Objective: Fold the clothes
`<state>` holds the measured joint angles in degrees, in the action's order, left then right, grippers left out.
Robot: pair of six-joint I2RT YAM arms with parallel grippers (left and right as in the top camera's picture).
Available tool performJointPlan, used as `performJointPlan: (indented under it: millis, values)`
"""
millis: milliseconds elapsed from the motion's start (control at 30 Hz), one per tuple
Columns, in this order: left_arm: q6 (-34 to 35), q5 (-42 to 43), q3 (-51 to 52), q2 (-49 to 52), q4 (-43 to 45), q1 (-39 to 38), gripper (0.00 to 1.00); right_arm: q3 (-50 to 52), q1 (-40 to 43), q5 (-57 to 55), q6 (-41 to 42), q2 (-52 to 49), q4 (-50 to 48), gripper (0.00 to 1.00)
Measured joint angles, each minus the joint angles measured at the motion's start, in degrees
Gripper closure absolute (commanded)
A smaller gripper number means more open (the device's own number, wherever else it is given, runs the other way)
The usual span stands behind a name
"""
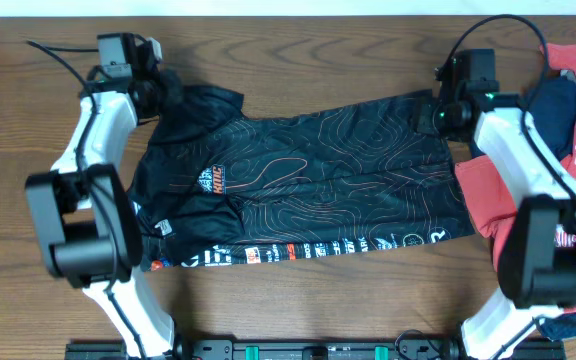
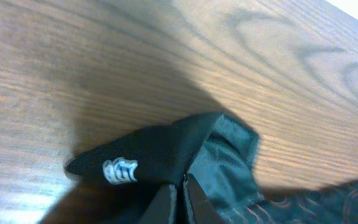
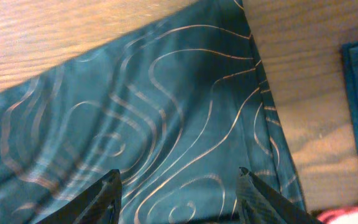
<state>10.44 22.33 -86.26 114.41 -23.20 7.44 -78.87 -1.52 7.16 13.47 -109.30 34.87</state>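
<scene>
Black jersey (image 1: 298,190) lies spread across the middle of the wood-grain tabletop (image 1: 298,60), its smooth fabric traced with thin orange contour lines. At its far left sleeve, the left claw (image 2: 180,186) is pinched closed on the cloth. Over the far right corner, the right claw (image 3: 179,190) stands parted, gripping nothing. A crumpled red T-shirt (image 1: 488,195) and a navy T-shirt (image 1: 558,105) crowd the right edge.

overhead: looks straight down from high above the brown wooden table (image 1: 298,300), far enough to hold the whole black jersey with thin orange contour lines (image 1: 318,190).
left wrist: sits low and close, faces across the jersey's bunched end onto bare wood.
right wrist: hovers very near, faces down on the jersey's edge.
shared: all three take in jersey and tabletop.
</scene>
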Motion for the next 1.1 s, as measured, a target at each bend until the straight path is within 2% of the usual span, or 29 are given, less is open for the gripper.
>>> performJointPlan:
  millis: [200, 333, 967, 1033, 1100]
  values:
    - [0.0, 0.2, -0.5, -0.9, -6.1, 0.0, 0.94, -11.1, 0.0, -1.0, 0.5, -9.7, 2.1, 0.42]
    - [0.0, 0.2, -0.5, -0.8, -7.6, 0.0, 0.94, -16.5, 0.0, -1.6, 1.4, -14.2, 0.0, 0.41]
    - [0.0, 0.2, -0.5, -0.8, -9.4, 0.0, 0.94, -17.8, 0.0, -7.2, 6.7, -21.2, -10.6, 0.44]
    - [0.0, 0.2, -0.5, -0.8, -9.6, 0.0, 0.94, -17.8, 0.0, -7.4, 7.1, -22.5, -11.3, 0.48]
    - [0.0, 0.2, -0.5, -0.8, -9.9, 0.0, 0.94, -18.1, 0.0, -7.9, 7.3, -22.9, -12.4, 0.59]
